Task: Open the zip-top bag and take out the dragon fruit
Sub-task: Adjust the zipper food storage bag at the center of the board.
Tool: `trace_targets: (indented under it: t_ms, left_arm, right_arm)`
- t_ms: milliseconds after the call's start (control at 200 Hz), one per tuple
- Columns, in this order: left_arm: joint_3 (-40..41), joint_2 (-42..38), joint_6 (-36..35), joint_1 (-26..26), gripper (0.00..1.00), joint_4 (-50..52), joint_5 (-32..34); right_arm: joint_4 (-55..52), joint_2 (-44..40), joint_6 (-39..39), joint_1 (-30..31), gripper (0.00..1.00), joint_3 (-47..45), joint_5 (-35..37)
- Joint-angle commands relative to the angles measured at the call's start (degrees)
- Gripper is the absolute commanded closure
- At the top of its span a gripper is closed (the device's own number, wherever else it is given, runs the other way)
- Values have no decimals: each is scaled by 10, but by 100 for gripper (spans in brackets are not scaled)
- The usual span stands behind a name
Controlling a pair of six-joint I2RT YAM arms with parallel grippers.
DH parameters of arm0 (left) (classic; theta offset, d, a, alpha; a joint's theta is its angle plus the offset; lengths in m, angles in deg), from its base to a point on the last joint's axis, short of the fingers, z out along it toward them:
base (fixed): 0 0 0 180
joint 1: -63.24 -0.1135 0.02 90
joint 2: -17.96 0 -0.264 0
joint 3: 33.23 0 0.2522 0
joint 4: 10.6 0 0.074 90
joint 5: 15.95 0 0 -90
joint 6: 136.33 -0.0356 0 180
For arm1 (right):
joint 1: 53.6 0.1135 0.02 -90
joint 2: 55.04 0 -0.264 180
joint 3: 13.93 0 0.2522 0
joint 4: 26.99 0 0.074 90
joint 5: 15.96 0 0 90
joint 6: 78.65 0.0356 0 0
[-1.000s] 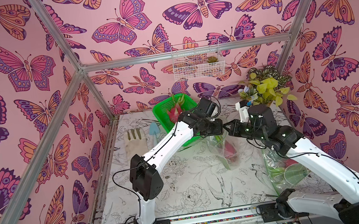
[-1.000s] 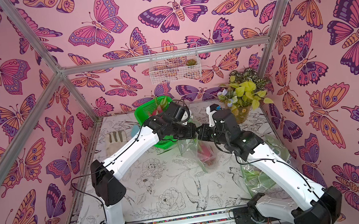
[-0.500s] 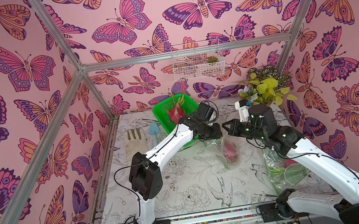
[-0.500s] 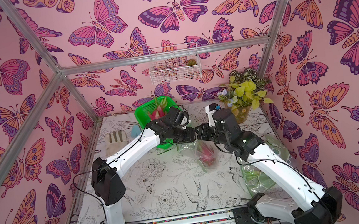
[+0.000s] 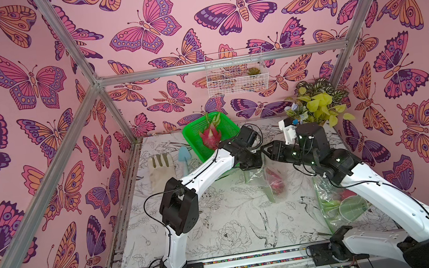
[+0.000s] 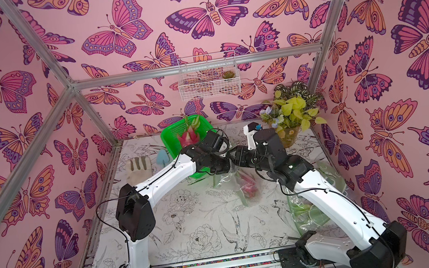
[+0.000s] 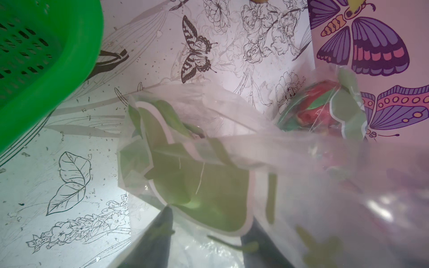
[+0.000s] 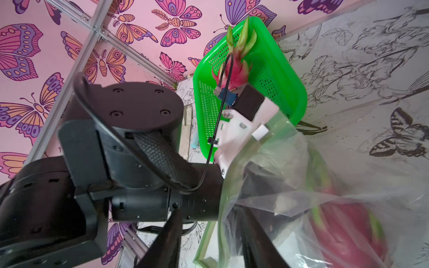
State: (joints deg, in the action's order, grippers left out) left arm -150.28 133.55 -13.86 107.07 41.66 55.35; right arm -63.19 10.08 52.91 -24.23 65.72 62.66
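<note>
A clear zip-top bag (image 5: 273,186) with green print hangs between my two grippers above the mat in both top views; a magenta dragon fruit (image 5: 276,181) sits low inside it. My left gripper (image 7: 209,239) has its jaws apart, and the bag's film (image 7: 209,176) is draped over both fingers. My right gripper (image 8: 209,243) is open at the bag's green zip edge (image 8: 210,234), one finger outside and one behind the film. The bagged dragon fruit (image 8: 348,232) lies just beyond. Another dragon fruit (image 5: 210,136) rests in the green basket (image 5: 224,123).
A second printed bag (image 5: 340,205) holding a red fruit lies under my right arm. A glove (image 5: 159,168) and a blue trowel (image 5: 182,156) lie at the left of the mat. A potted plant (image 5: 314,103) stands at the back right, and a wire basket (image 5: 236,71) hangs on the back wall.
My right gripper's jaws have come apart; a second ago they were shut at the bag's top. My left gripper has moved down, while my right gripper has barely moved.
</note>
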Motion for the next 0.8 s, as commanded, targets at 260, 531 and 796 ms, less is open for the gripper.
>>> trace_targets:
  t_ms: [260, 531, 796]
  left_arm:
    - [58, -41, -23, -32, 53, -11, 41]
    - [61, -52, -26, -35, 56, 9, 31]
    - [79, -80, 3, -36, 55, -62, -58]
  right_arm:
    - [-78, -42, -29, -160, 51, -33, -55]
    - [-27, 26, -10, -170, 44, -98, -97]
    - [9, 102, -26, -170, 33, -136, -84]
